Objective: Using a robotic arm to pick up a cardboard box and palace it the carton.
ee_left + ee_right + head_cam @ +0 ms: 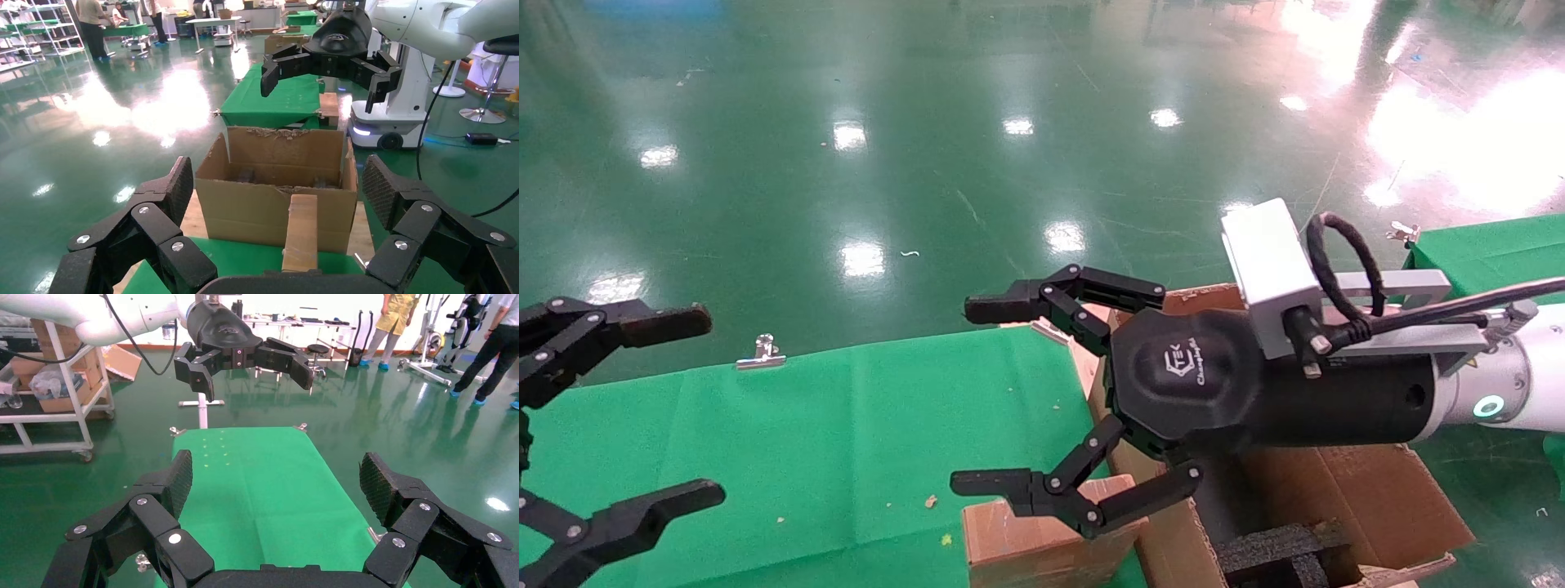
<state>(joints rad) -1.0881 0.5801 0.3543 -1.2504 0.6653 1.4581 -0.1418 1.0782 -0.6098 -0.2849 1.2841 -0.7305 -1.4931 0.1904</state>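
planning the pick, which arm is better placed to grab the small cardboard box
Right. The open right gripper hovers well above the cardboard box, beside the carton. The left gripper, also open, sits far across the green table.

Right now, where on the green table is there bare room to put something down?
The green cloth is bare between the left gripper and the cardboard box. It is crowded at the robot's right end: the open right gripper hangs above the cardboard box, beside the carton.
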